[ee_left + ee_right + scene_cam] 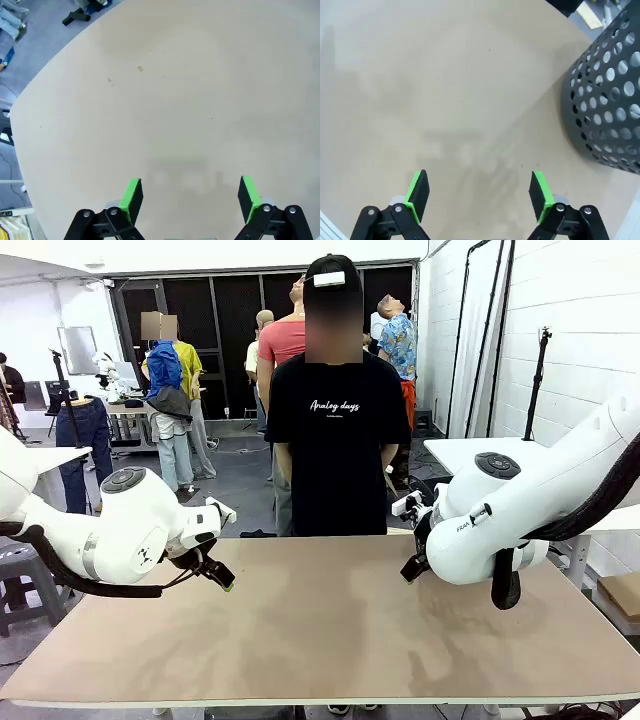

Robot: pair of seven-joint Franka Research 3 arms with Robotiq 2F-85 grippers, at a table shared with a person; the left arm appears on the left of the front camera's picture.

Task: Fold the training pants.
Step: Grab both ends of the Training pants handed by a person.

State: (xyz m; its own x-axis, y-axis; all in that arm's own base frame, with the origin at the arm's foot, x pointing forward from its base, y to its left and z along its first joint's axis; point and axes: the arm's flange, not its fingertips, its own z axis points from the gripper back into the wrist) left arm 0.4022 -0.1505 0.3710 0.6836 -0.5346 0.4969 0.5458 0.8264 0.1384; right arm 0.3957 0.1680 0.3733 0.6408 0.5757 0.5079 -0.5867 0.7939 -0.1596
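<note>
— Above the wide, flat tan board table (pixel 330 640), how do your jaws stand?

— Both pairs stand wide apart, with nothing between them. My left gripper (pixel 190 192), black with green pads (pixel 131 197), hangs over the table's left part, close above the bare top. My right gripper (pixel 482 192), of the same make, hangs over the table's right part, also just above the surface and gripping nothing.

— What lies under them on the table?

— Under my left fingers I see plain tan board with a small pale speck (pixel 140 69) farther out, towards the table's rounded corner. Under my right fingers the board carries faint darker blotches (pixel 470 150).

— And the training pants?

— I cannot tell where the training pants are; the table shows me none of their grey cloth.

— Anything else near the table?

— A dark cylindrical bin with round holes in its wall (pixel 605 100) stands at the table's edge on my right arm's side. Whether it rests on the table or just past it, I cannot tell. A person in a black printed T-shirt and black cap (pixel 338 430) stands upright at the table's far edge, about midway along it, arms down behind the table line.
</note>
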